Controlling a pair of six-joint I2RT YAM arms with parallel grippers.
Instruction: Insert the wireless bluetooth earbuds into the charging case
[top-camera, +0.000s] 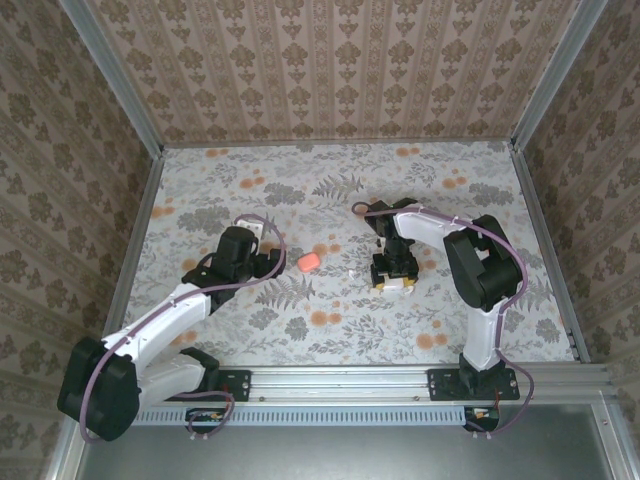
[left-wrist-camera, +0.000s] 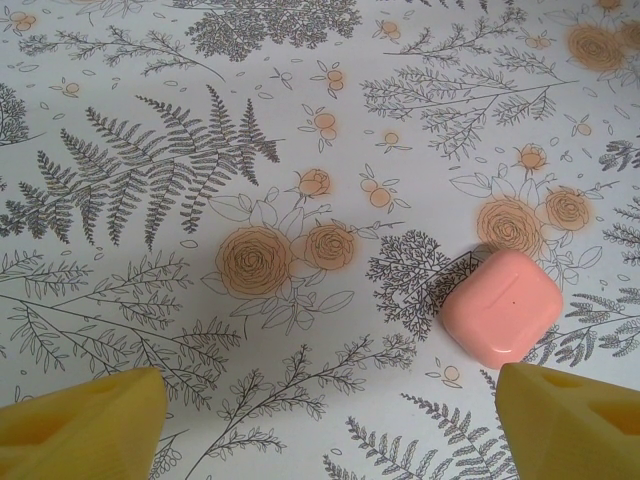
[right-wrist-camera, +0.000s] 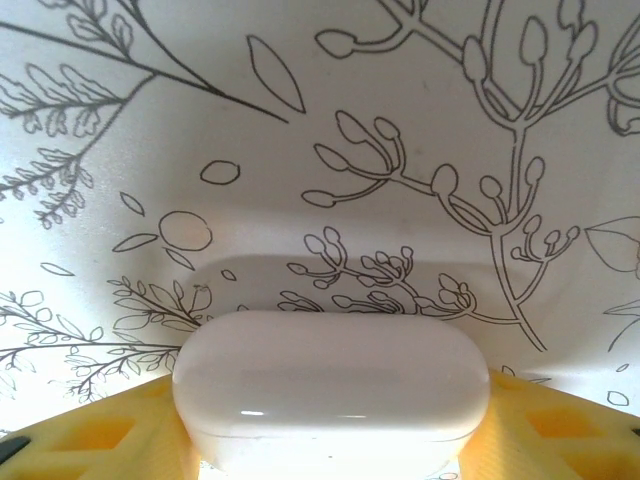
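Well, the worktop wears a pale cloth printed with grey ferns and orange flowers. Brown patterned wallpaper closes it in on three sides behind a metal frame. Left of centre in the top view, the left hand is spread wide and holds nothing. Its wrist view shows the yellow fingers in the two lower corners with bare cloth between them. A coral case, lid closed, lies flat just beside that hand, at the lower right of its wrist view. Right of centre, the right hand points down at the cloth, its fingers closing on both sides of a white case. A white speck lies between the cases, too small to tell what it is.
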